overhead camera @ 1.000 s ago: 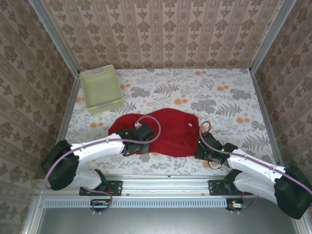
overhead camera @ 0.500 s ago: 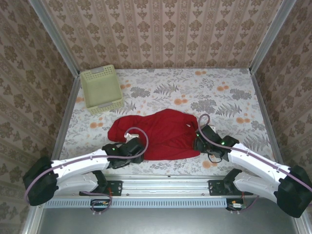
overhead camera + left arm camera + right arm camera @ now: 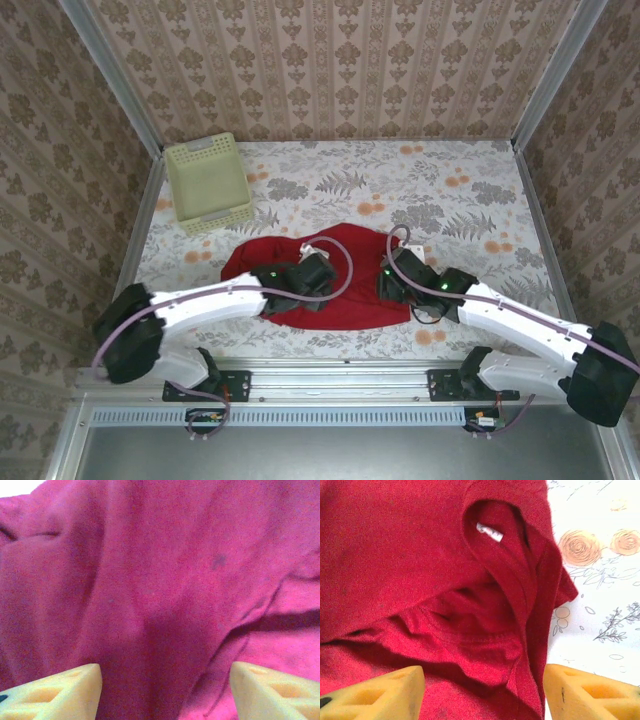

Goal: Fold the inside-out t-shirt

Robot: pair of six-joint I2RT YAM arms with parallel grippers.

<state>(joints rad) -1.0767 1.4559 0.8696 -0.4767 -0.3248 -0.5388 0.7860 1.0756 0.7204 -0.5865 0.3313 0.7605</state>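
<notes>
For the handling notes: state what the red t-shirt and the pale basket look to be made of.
Red t-shirt: soft knit cloth, probably cotton jersey, with a matte finish. It wrinkles, drapes and shows a stitched collar seam.
Basket: seemingly rigid moulded plastic, pale yellow-green and smooth. Its walls carry rows of small holes and hold their shape.

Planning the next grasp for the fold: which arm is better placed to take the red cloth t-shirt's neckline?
Likely right: its open yellow fingers frame the ribbed neckline of the red cloth t-shirt, by the white label; the left fingers hover over plain wrinkled cloth.
</notes>
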